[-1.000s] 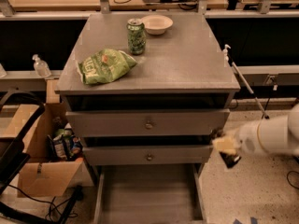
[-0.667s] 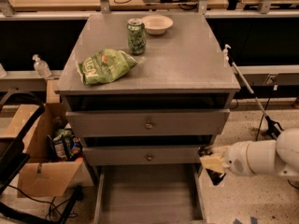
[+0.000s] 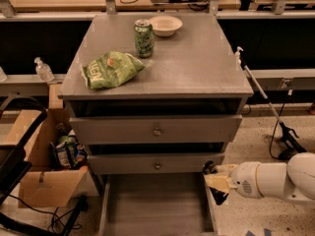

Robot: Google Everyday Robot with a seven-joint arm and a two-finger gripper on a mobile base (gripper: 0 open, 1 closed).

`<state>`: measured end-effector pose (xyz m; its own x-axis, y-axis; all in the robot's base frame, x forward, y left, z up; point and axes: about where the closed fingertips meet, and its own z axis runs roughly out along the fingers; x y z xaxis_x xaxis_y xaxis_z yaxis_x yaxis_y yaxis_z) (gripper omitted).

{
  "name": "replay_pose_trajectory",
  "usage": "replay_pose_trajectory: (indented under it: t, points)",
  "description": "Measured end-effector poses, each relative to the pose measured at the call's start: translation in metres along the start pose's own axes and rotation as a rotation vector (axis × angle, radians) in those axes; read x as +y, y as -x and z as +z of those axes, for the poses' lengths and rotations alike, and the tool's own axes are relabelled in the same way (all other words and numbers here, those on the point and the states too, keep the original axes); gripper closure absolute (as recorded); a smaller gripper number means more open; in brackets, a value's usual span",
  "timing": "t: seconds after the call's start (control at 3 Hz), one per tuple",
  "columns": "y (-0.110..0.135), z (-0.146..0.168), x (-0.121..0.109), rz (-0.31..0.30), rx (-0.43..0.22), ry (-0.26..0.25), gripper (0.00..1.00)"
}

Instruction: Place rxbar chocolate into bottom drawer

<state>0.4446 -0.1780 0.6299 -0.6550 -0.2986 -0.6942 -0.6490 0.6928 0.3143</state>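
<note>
The bottom drawer [image 3: 155, 205] of the grey cabinet is pulled open at the bottom centre, and its flat grey floor is bare. My gripper [image 3: 215, 182] reaches in from the right on a white arm and sits at the drawer's right rim, just below the middle drawer's front. It is shut on the rxbar chocolate [image 3: 219, 196], a dark bar whose ends stick out above and below the pale fingers [image 3: 216, 182]. The bar hangs over the drawer's right edge.
On the cabinet top lie a green chip bag [image 3: 110, 69], a green can [image 3: 143, 37] and a pale bowl [image 3: 166, 25]. The two upper drawers [image 3: 156, 130] with round knobs are closed. A cardboard box [image 3: 44, 181] stands left of the cabinet. A long reacher tool [image 3: 266, 102] leans at the right.
My gripper has moved left with the bar, from beside the cabinet's right side to the right rim of the open bottom drawer. Nothing else moved.
</note>
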Motion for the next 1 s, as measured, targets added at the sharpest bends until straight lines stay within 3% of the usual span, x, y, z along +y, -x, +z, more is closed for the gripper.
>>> replay_pose_trajectory:
  t: [0.33, 0.67, 1.0]
  points:
    - [-0.003, 0.019, -0.007, -0.024, 0.02, -0.019, 1.0]
    - [-0.017, 0.068, -0.028, -0.042, 0.029, -0.015, 1.0]
    - [-0.026, 0.112, -0.061, -0.066, -0.031, -0.01, 1.0]
